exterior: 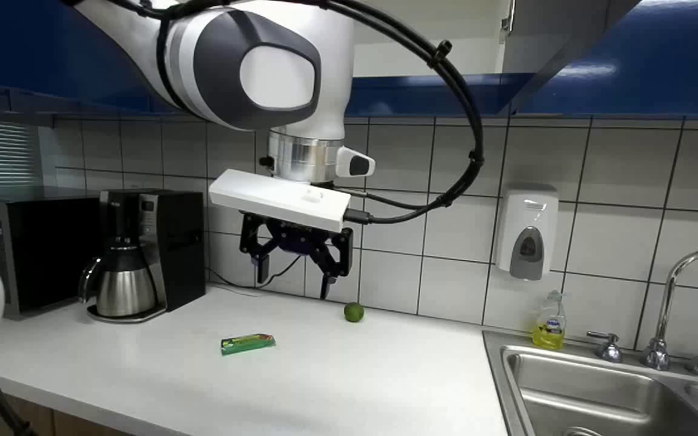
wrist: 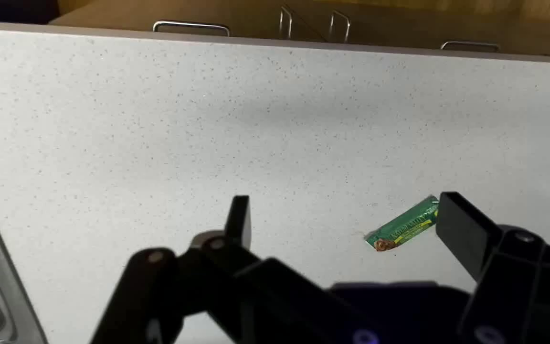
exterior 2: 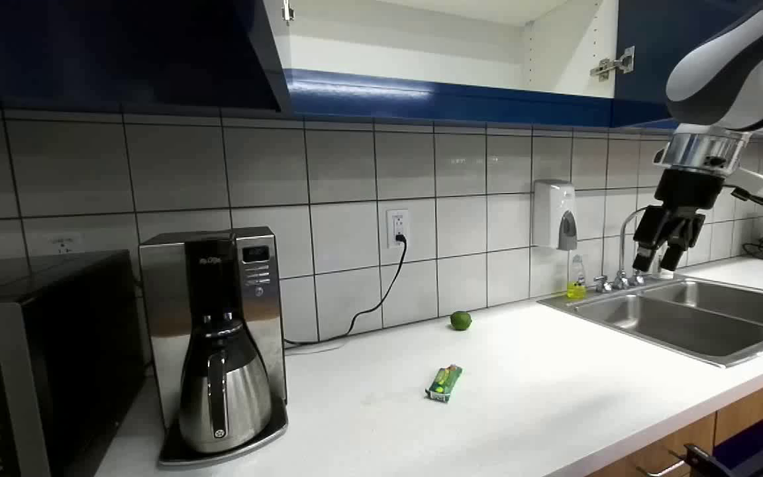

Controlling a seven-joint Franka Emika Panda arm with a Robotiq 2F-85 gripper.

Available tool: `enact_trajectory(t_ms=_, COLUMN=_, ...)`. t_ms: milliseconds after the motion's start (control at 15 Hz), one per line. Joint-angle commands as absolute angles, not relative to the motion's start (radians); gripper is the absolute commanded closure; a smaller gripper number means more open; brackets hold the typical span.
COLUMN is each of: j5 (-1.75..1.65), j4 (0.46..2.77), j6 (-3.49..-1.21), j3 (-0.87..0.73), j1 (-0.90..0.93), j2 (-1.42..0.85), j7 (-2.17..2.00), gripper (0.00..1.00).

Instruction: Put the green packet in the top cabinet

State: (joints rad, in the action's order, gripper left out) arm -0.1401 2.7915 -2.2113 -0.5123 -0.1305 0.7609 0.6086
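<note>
The green Nature Valley bar packet [wrist: 400, 226] lies flat on the white bench [exterior: 355, 381], and the jaws hang well above it, spread apart and holding nothing. The top cabinet [exterior 2: 421, 48] gapes open, so the grasp looks like the next hurdle. In the wrist view the packet sits off to the right with one end partly masked by a jaw, so coming straight down could land that jaw on the packet or miss it outright. It also lies aslant to the line of closing, which could make it swivel or squirt free, and being so thin it asks for a low reach, at the risk of ramming the bench. The lime [exterior 2: 460, 320], apart from it and nearer the tiled wall [exterior 2: 345, 165], could roll if knocked. Later, the blue lip [exterior 2: 448, 99] of the cabinet might catch a packet lifted too low, and the looped black cable [exterior: 475, 156] could snag on the open door [exterior: 543, 30]
</note>
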Motion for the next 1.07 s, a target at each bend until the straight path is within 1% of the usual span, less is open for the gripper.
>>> enact_trajectory(t_ms=0, j5=-0.117, j4=2.791, j6=-2.211, j3=-0.488, j1=-0.153, j2=0.753, j7=0.626, gripper=0.00)
enact_trajectory(t_ms=400, j5=-0.112, j4=2.790, j6=-2.270, j3=-0.455, j1=-0.139, j2=0.701, j7=0.584, gripper=0.00)
enact_trajectory(t_ms=1000, j5=-0.068, j4=2.791, j6=-2.447, j3=-0.290, j1=-0.032, j2=0.483, j7=0.451, gripper=0.00)
